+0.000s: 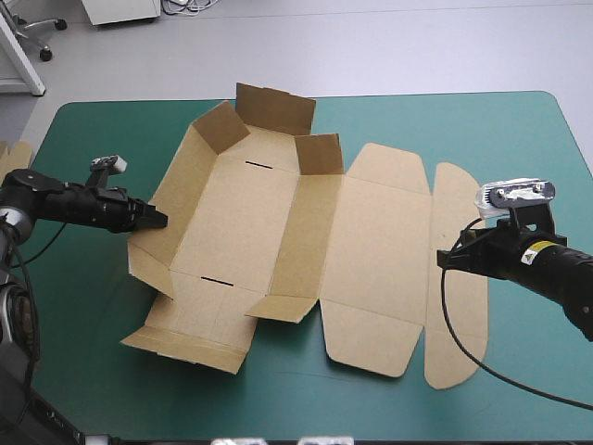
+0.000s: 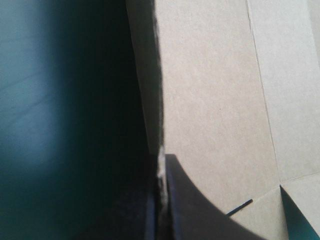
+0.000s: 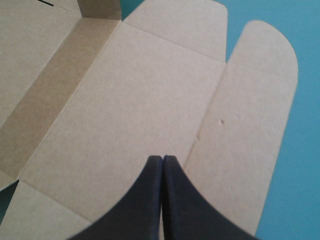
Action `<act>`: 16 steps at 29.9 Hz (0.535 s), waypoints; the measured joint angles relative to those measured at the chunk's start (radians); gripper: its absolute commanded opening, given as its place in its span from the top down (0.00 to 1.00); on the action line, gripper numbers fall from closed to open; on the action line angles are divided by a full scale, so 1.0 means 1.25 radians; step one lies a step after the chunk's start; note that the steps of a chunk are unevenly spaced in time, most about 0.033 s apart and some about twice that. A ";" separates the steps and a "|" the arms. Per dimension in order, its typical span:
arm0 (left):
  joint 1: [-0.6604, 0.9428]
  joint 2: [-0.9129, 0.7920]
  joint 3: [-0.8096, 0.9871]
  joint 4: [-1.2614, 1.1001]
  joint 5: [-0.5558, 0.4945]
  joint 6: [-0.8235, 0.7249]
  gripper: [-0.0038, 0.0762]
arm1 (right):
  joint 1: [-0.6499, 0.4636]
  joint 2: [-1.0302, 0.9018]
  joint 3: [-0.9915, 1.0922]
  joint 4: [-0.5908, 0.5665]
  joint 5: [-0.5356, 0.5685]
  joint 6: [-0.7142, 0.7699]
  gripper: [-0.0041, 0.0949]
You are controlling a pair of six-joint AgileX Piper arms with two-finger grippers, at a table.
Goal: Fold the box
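The box [image 1: 278, 250] lies spread mid-tabletop [image 1: 519, 139]: light, stiff brown board that likely bends only at its creases, best taken by a panel edge. The left claw [image 1: 159, 220] pinches its raised wall edge. The right claw [image 1: 443, 260], fingers together and empty, sits over the flat lid.

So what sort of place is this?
Likely a robotics lab: a table with a teal-green cover, the left tool gripping a half-folded brown box, the right tool shut over its lid.
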 measured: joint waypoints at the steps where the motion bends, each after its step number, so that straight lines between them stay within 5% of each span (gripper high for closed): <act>1: -0.014 -0.009 -0.003 0.005 0.001 -0.002 0.97 | 0.000 0.000 0.000 0.000 0.000 0.000 0.99; 16: -0.076 -0.109 -0.133 0.266 0.004 -0.078 0.97 | 0.000 0.000 0.000 0.000 0.000 0.000 0.99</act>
